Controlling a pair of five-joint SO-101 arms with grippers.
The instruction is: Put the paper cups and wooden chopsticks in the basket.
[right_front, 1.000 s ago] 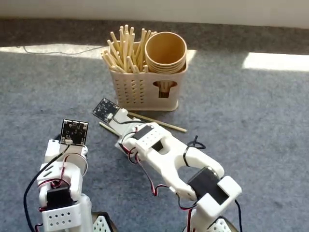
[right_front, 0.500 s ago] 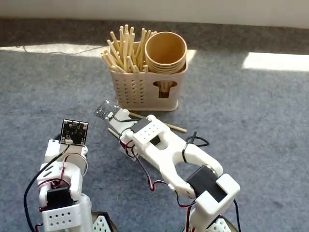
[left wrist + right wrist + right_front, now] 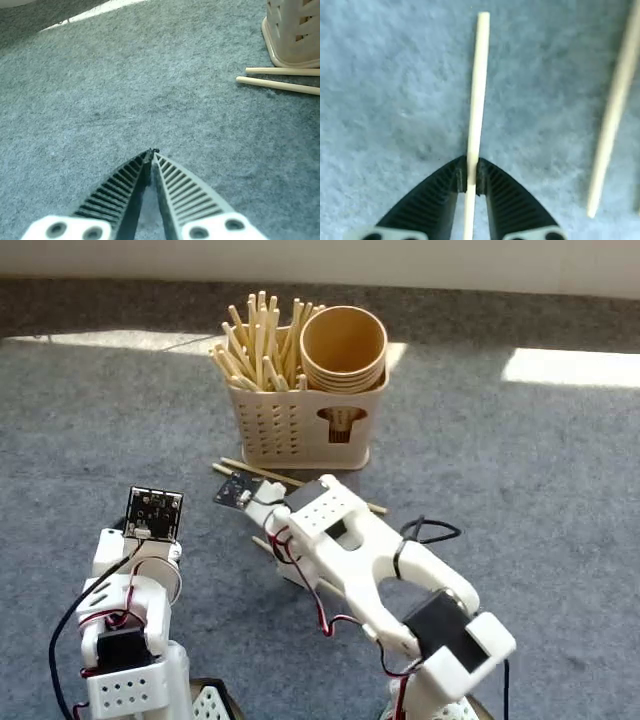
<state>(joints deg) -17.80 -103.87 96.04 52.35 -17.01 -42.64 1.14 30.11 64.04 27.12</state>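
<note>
Right end effector (image 3: pixel 468 170) clamping chopstick (image 3: pixel 479 75), grey carpet (image 3: pixel 380 75)

Grey carpet (image 3: pixel 520 490) carries the basket (image 3: pixel 300 430) and 2 loose chopsticks (image 3: pixel 280 85) lying just beside its base.

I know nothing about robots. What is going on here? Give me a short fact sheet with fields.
Surface: grey carpet
Basket: the basket stands upright, holding stacked paper cups and a bundle of wooden chopsticks
Right arm: right end effector is shut on a single chopstick
Left arm: left end effector is shut, holding nothing, over bare carpet
Not yet in basket: two loose chopsticks lie side by side on the carpet by the basket's base
</note>
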